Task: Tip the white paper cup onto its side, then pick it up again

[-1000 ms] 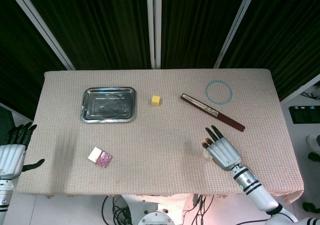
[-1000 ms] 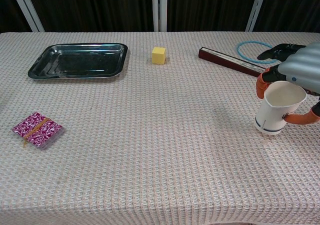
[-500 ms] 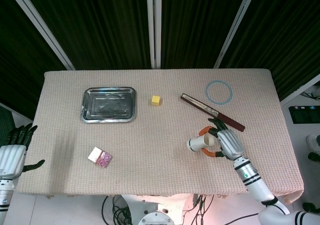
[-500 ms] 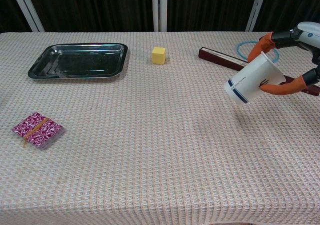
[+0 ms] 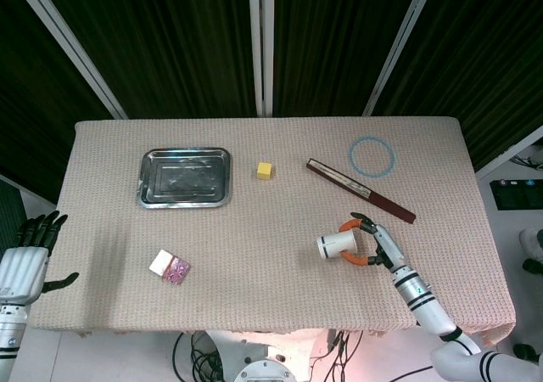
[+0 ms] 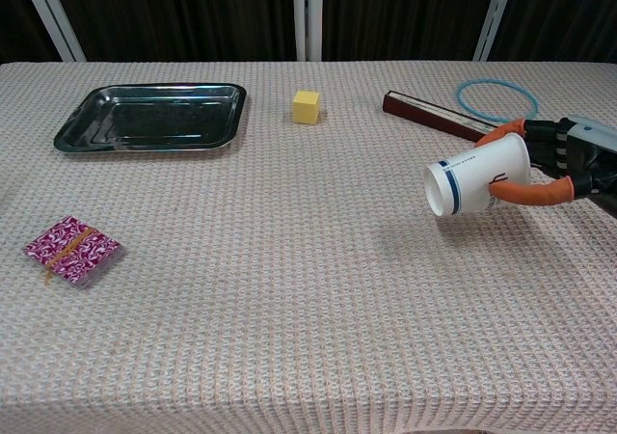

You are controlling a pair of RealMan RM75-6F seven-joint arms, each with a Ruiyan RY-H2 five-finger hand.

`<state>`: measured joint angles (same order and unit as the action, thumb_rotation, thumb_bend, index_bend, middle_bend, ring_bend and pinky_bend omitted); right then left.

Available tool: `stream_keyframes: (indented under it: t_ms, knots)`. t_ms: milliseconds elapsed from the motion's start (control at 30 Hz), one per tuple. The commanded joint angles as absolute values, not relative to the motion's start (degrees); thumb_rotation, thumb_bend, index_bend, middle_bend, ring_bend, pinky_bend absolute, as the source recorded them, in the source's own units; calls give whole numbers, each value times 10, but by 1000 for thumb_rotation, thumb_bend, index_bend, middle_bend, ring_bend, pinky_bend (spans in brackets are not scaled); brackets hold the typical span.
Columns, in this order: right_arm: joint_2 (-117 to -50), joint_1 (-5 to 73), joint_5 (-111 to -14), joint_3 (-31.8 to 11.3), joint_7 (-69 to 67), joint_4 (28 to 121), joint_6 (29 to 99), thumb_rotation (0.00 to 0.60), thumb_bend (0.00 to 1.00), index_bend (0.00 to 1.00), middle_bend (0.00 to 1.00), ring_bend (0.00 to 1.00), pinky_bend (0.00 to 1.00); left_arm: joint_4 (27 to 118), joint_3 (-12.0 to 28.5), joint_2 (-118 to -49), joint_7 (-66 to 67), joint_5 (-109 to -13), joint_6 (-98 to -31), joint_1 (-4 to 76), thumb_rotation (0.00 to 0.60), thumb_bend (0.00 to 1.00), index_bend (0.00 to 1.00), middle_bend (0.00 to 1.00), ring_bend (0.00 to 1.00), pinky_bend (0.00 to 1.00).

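A second ago your right hand [image 6: 564, 169] held the cup [image 6: 479, 175] upright on the tabletop [image 6: 289, 289] at its right side; half a second ago you had it lifted and tilted; now it lies almost horizontal. So the tipping is nearly done. Judging from the shadow beneath it in the chest view, the cup hangs just above the cloth rather than resting on it, though I cannot be sure of contact.

Your right hand grasps the cup near its mouth end, one orange-tipped finger [image 6: 528, 194] on its near side and another on its far side. The left hand [image 5: 25, 259] sits off the tabletop's left edge, fingers spread, holding nothing.

The cup's long axis runs roughly left to right across the tabletop. Its base, the blue-ringed end, points toward the robot's left and a little toward the chest camera; its mouth points right, into your palm. In the head view it [image 5: 336, 245] sits right of centre, just short of the dark stick [image 5: 361, 190].

You probably still need to set it down on its side and let go before the re-grasp.
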<state>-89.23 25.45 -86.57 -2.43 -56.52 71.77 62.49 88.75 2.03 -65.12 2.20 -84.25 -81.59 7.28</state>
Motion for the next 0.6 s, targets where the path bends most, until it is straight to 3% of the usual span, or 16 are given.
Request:
stream_keyframes:
  t_ms: [33, 67, 167, 267, 433, 600]
  knots:
    - [-904, 254, -883, -15, -567, 696, 636, 600, 170, 263, 289, 10, 0, 886, 21, -651, 21, -841, -816, 73, 600, 84, 56, 15, 0, 73]
    - [-904, 254, -889, -12, -566, 692, 640, 600, 138, 146, 224, 1, 0, 886, 21, -651, 21, -841, -816, 73, 600, 83, 56, 15, 0, 73]
    - [-904, 253, -902, -10, -555, 681, 658, 600, 50, 0, 61, 0, 0, 887, 22, -650, 20, -841, -816, 73, 600, 84, 56, 15, 0, 73]
    - [-895, 253, -914, -8, -525, 678, 676, 600, 27, 0, 3, 0, 0, 888, 22, -649, 20, -840, -816, 73, 600, 83, 56, 15, 0, 73]
    - [-858, 255, -940, -9, -442, 709, 710, 600, 26, 0, 0, 0, 0, 889, 22, -649, 17, -838, -815, 72, 600, 84, 56, 15, 0, 73]
    - [-761, 285, -968, -5, -242, 833, 672, 600, 26, 0, 29, 0, 0, 891, 22, -647, 15, -837, -814, 72, 600, 84, 56, 15, 0, 73]
